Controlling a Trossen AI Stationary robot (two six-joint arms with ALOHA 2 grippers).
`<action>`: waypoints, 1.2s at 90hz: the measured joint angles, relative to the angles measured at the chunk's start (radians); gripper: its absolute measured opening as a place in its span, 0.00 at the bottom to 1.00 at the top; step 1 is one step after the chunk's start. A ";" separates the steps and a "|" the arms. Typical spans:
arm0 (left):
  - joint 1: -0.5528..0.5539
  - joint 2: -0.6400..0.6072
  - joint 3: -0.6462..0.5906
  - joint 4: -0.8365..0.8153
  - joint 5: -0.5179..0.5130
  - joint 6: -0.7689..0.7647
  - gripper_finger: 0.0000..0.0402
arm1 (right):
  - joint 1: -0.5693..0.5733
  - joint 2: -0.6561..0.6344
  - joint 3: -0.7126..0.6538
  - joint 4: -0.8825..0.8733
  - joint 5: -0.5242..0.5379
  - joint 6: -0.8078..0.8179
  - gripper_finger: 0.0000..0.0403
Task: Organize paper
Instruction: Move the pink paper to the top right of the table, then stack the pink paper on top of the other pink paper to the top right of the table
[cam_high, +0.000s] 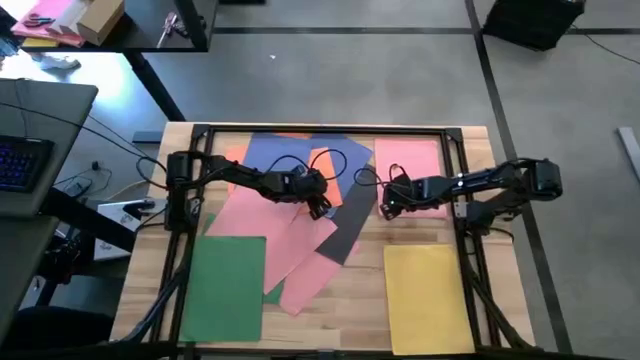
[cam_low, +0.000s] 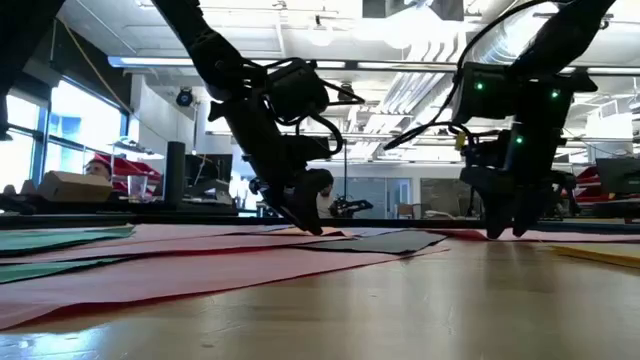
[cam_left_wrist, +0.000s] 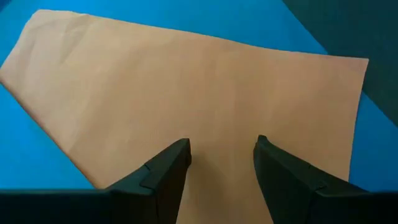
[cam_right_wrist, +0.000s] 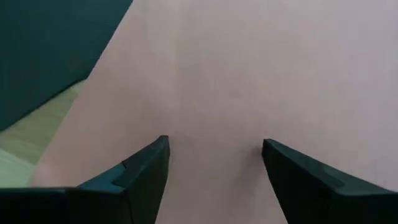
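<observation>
Covering the light wooden table (cam_high: 350, 290), flat matte paper (cam_high: 300, 215) is spread under the left gripper (cam_high: 320, 205) & right gripper (cam_high: 388, 208), both w/ fingers apart.

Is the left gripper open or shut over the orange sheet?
Open: the left gripper jaws stand apart, with the orange sheet showing bare between them.

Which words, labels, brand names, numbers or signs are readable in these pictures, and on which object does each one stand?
None can be read.
The coloured paper sheets, such as the orange sheet and the pink sheet, are plain.
The left pincer and the right pincer show no markings.
Objects in the room behind are too blurred to read.
</observation>
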 joint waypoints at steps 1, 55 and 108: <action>0.000 0.000 0.000 0.000 0.000 0.000 0.42 | 0.000 0.000 0.000 -0.007 0.003 0.001 0.60; 0.000 -0.090 -0.003 0.016 0.004 0.060 0.42 | 0.019 -0.132 0.032 -0.029 0.097 -0.129 0.60; -0.128 -0.441 -0.001 -0.417 -0.015 0.087 0.42 | 0.244 -0.122 0.027 0.397 0.130 -0.457 0.60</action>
